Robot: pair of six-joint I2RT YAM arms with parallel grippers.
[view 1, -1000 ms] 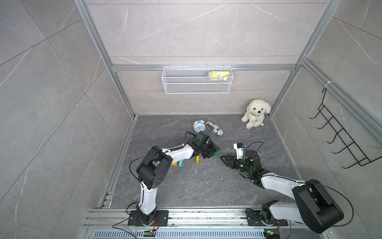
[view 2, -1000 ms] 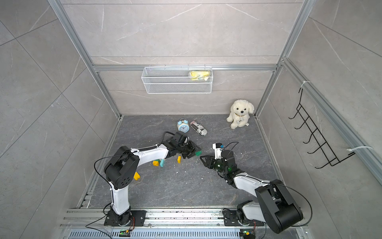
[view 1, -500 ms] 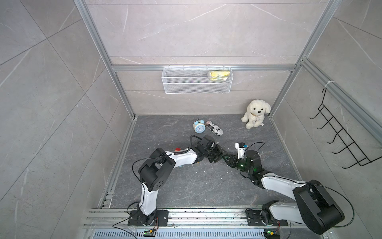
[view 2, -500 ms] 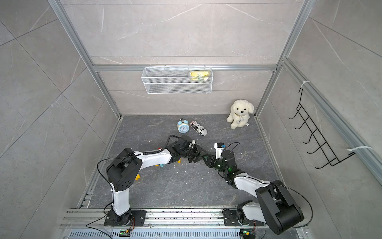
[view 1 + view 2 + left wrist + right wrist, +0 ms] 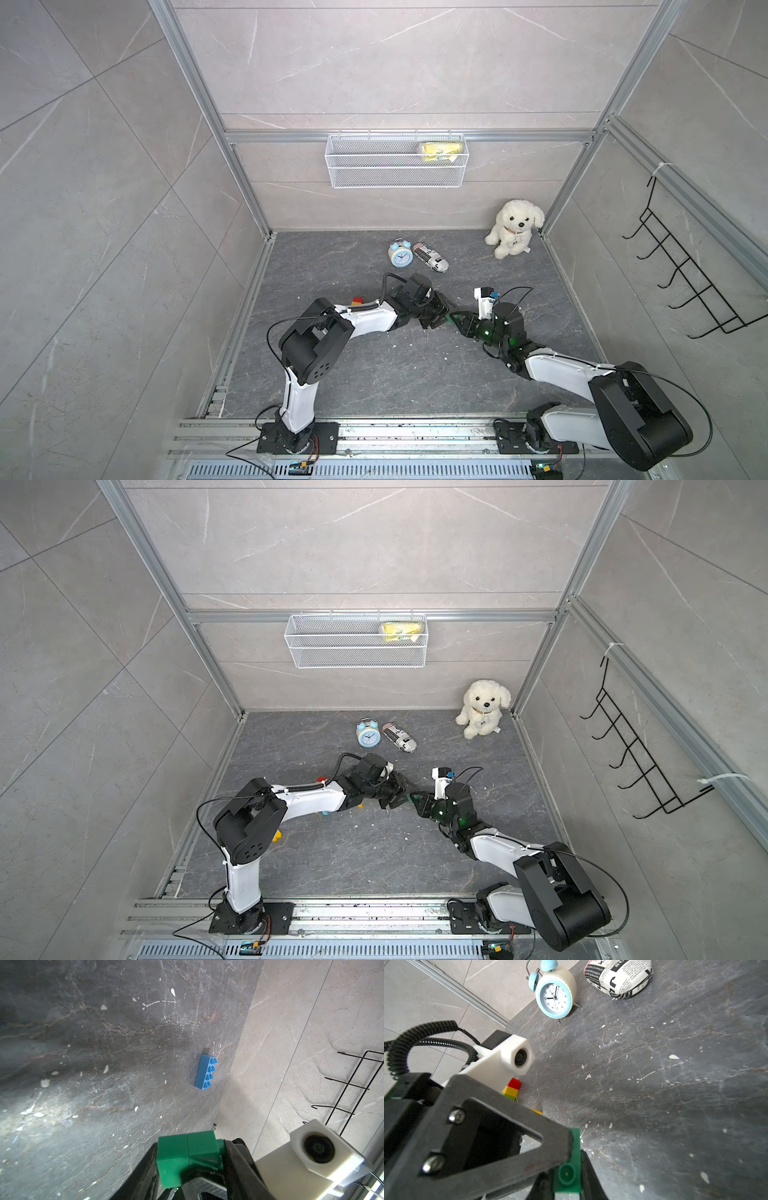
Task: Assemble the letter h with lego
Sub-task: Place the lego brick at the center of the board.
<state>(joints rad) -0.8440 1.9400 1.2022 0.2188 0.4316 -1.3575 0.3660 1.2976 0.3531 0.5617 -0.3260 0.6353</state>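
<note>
Right gripper [image 5: 458,323]: clamps tight on the green lego brick [image 5: 187,1155] near the middle of the floor [image 5: 374,374], meets the left gripper [image 5: 441,316] tip to tip, that one's fingers [image 5: 508,1110] flanking the same brick, no telling whether pressing or slack. Shares the floor with a blue lego brick [image 5: 204,1072] near the foot of a side wall [image 5: 291,1043], a red-yellow-green lego stack [image 5: 512,1088] beside the left arm [image 5: 365,322] and a yellow lego brick [image 5: 277,835] by its elbow. Farther back, shows an alarm clock [image 5: 555,995] just beside a newsprint-patterned case [image 5: 618,976], a plush dog [image 5: 515,226] in the far corner, a wire basket [image 5: 395,166] on the back wall [image 5: 395,208].
</note>
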